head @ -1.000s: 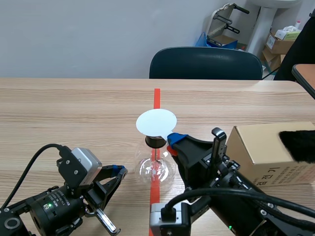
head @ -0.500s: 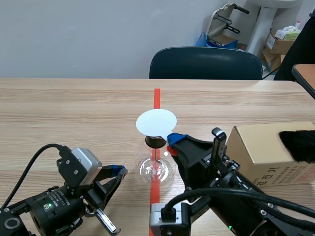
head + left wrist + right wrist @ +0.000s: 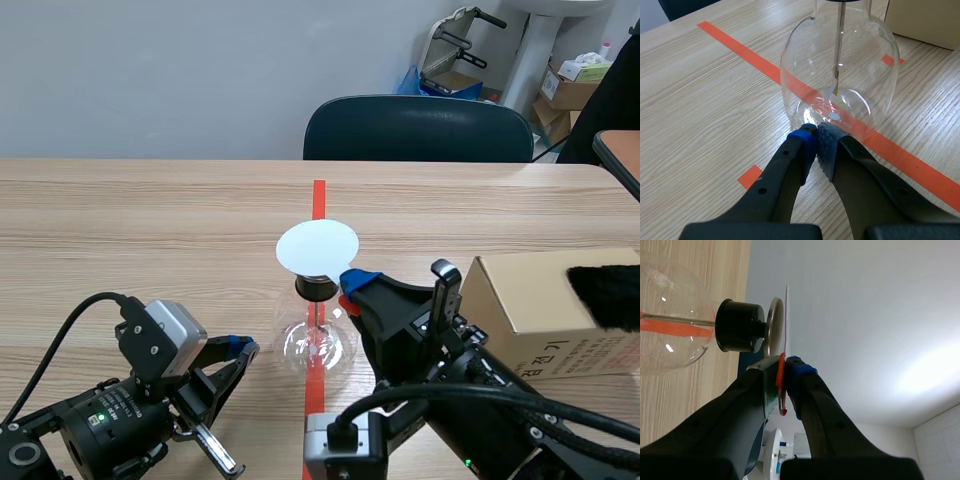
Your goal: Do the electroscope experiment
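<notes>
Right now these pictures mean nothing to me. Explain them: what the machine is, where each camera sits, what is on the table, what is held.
This is a robot with two black arms. One picture looks from between them across the wooden table; the other two look from each wrist. On the table stand a glass electroscope with a black stopper, and a cardboard box with something black and furry on it. The left gripper is shut on nothing, its tips at the electroscope's foot. The right gripper pinches a white disc close beside the electroscope's metal top plate.

one glass flask (image 3: 317, 345), one white disc (image 3: 317, 248), one cardboard box (image 3: 530, 300), one chair (image 3: 418, 130)
</notes>
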